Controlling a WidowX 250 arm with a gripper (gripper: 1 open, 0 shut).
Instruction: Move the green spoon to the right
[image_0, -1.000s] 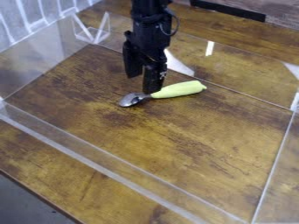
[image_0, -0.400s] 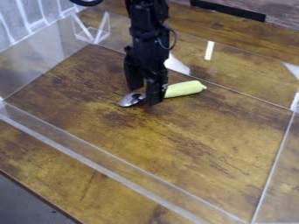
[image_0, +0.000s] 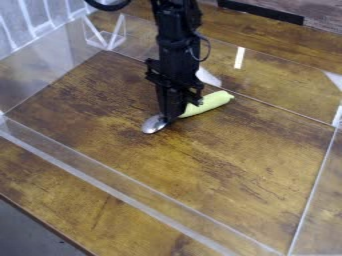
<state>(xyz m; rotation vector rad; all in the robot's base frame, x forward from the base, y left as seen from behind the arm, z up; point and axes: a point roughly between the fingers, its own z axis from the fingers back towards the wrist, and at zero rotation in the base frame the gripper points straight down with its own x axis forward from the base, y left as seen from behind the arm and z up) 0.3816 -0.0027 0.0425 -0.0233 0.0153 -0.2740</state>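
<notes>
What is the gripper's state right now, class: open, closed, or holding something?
Gripper: closed on the green spoon, near where the handle meets the bowl; the spoon lies on the table.

The spoon (image_0: 187, 108) lies on the table (image_0: 227, 170) just above the frame's centre, its bowl toward the lower left and its handle toward the upper right. The gripper (image_0: 174, 108) stands over its middle, inside the walled enclosure (image_0: 160, 210).

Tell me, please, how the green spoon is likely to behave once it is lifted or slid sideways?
Probably stiff: the green spoon shows a thick plastic handle and metal bowl. Likely light, being small beside the gripper. Gripped near the bowl end, the handle might swing or droop.
</notes>
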